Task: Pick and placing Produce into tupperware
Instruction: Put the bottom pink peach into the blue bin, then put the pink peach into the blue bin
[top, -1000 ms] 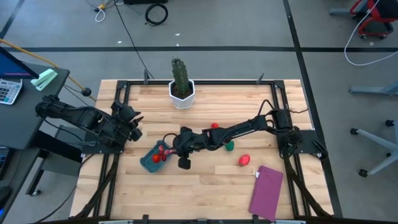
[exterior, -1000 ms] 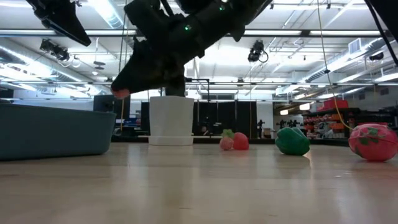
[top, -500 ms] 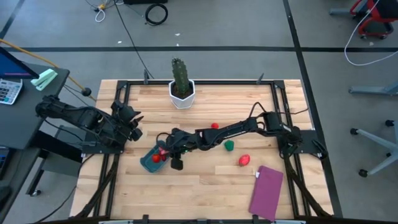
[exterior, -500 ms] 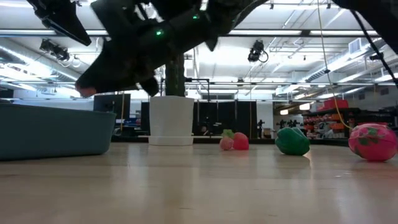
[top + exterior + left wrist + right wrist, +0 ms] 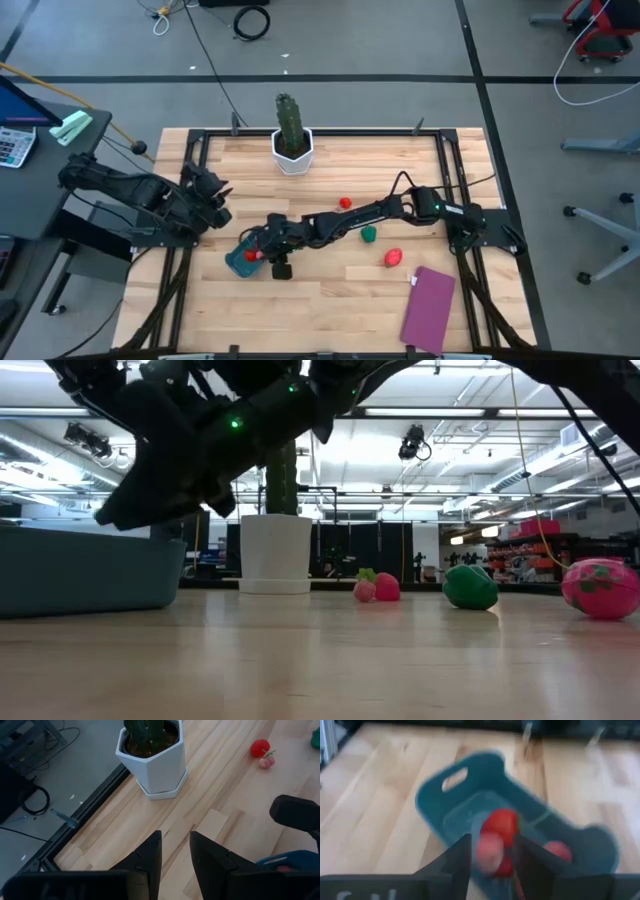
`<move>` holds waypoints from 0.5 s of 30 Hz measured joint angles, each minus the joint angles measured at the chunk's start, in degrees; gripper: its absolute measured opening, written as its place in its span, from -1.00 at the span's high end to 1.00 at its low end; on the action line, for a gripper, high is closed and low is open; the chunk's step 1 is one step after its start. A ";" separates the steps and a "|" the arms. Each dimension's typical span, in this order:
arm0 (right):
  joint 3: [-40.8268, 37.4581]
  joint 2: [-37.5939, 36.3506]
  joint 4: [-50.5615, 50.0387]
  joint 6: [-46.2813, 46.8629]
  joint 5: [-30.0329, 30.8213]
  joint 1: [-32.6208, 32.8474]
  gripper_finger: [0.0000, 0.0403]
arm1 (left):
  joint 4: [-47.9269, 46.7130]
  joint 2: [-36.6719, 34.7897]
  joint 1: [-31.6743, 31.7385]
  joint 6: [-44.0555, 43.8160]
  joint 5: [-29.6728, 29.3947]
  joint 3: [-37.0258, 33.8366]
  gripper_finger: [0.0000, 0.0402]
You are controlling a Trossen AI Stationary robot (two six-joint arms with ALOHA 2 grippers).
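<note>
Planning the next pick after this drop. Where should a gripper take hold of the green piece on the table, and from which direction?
Probably straight down from above, closing across the middle of the green piece. The low view shows it squat and rounded, sitting on the table, so its widest part suits the fingers. Bare wood surrounds it: the red piece and the pink piece lie apart. The right gripper is over the teal container.

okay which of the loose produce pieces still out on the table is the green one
The green piece lies between the red piece, which is nearer the cactus, and the pink-red piece near the purple rectangle; it alone is green.
</note>
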 joint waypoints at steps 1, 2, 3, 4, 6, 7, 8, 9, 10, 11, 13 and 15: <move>0.04 0.00 0.87 -0.06 0.42 0.09 0.24 | 0.08 0.27 0.00 0.00 -0.02 0.00 0.47; 0.07 -0.34 0.55 -0.09 0.72 0.04 0.21 | 0.08 0.46 0.00 0.00 0.01 0.00 0.47; 0.03 -0.67 -0.48 -0.10 1.43 0.05 0.17 | 0.06 0.71 -0.03 -0.08 0.01 0.00 0.47; 0.03 -0.76 -0.37 -0.21 2.01 0.00 0.14 | 0.06 1.06 0.00 -0.24 -0.04 0.01 0.47; 0.04 -1.41 -1.43 -1.03 3.30 -0.27 0.09 | 0.22 1.52 -0.06 -0.28 0.05 0.00 0.47; 0.00 -1.78 -2.71 -1.39 3.83 -0.33 0.07 | 0.33 1.84 -0.07 -0.42 -0.02 0.00 0.47; 0.00 -2.18 -2.89 -1.43 4.24 -0.39 0.06 | 0.43 2.09 -0.06 -0.63 -0.02 0.00 0.47; 0.00 -3.26 -5.14 -1.40 4.31 -0.55 0.05 | 0.46 2.31 -0.06 -1.01 0.02 0.00 0.47; 0.00 -4.31 -8.47 -1.44 4.70 -0.63 0.05 | 0.56 2.51 -0.08 -1.59 0.08 0.00 0.47; 0.00 -5.56 -10.83 -1.44 4.69 -0.73 0.05 | 0.95 2.78 -0.06 -2.17 -0.05 0.00 0.47; 0.02 -8.57 -19.63 -0.79 4.65 -0.67 0.06 | 2.60 3.10 0.02 -3.67 0.03 0.00 0.47; 0.02 -11.34 -28.22 1.52 4.64 -0.34 0.08 | 6.54 3.51 0.02 -4.46 -0.07 0.01 0.47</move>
